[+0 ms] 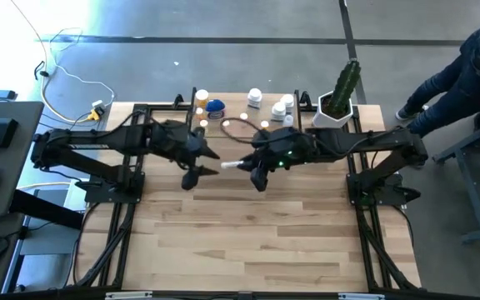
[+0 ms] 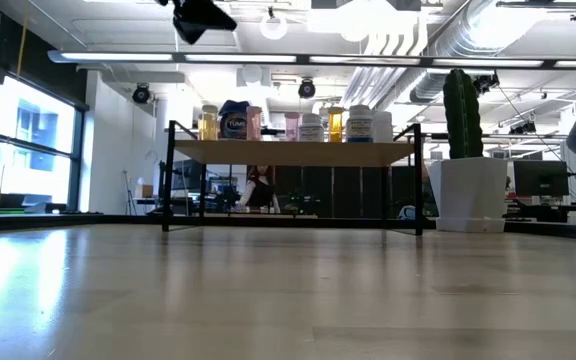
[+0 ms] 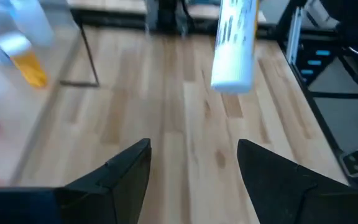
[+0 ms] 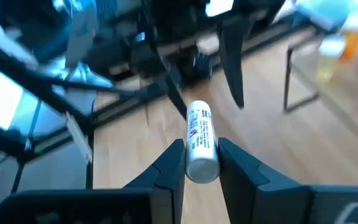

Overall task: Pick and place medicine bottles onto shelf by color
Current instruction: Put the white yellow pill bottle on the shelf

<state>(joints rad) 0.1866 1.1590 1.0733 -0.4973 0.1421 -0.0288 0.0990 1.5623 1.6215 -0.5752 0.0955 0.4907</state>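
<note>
now: white tube held above the table, in front of the shelf

right now the right gripper (image 4: pixel 201 163) has its fingers clamped on a slim white tube-shaped bottle (image 4: pixel 201 142) with printed lettering, held lying sideways in the air above the bare wooden table (image 1: pixel 248 242). in the high view that bottle (image 1: pixel 230 165) points from the right gripper (image 1: pixel 252 165) toward the left gripper (image 1: pixel 197 171), which hangs just beside its free end with fingers spread apart and nothing between them; the left wrist view shows the bottle (image 3: pixel 235 43) ahead of those parted fingers (image 3: pixel 126 171).

behind both arms stands the shelf (image 2: pixel 293 153), its light wood board on thin black legs. on it sit an orange bottle (image 2: pixel 208 123), a blue-lidded jar (image 2: pixel 234 120), a pink bottle (image 2: pixel 292 126) and white bottles (image 2: pixel 360 124) in a row. a cactus in a white pot (image 2: pixel 465 190) stands just beside the shelf's right end. a person (image 1: pixel 465 67) is at the far right edge of the high view.
</note>
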